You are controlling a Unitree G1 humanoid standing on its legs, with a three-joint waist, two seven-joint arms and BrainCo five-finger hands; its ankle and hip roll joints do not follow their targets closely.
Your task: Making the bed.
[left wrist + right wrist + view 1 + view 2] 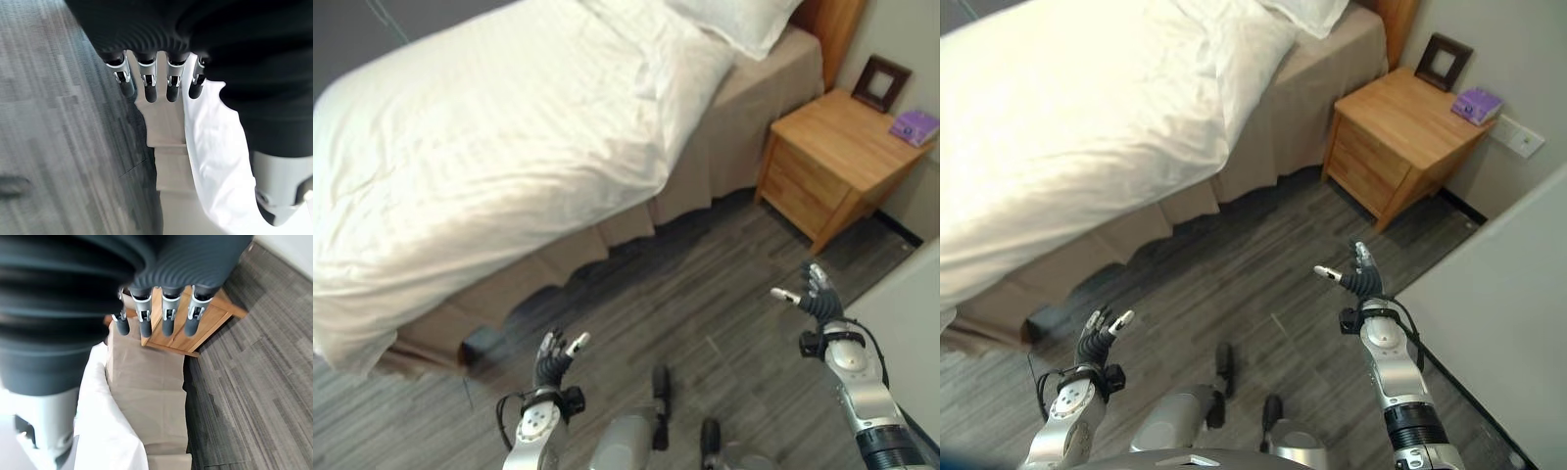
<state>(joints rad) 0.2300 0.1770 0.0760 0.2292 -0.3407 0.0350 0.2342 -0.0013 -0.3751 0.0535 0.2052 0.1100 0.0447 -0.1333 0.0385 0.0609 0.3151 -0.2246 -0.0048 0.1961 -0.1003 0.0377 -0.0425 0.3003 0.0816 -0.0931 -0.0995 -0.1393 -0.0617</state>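
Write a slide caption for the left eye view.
Both robot hands, left and right, open above the floor beside the bed's white duvet.

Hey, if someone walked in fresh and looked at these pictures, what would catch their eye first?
Probably the big bed with its rumpled white duvet hanging over the tan bed skirt, filling the upper left. Next, the light wooden nightstand at the bed's head end, carrying a dark picture frame and a small purple box. Below, the left hand and right hand hover open over the grey wood-look floor, holding nothing.
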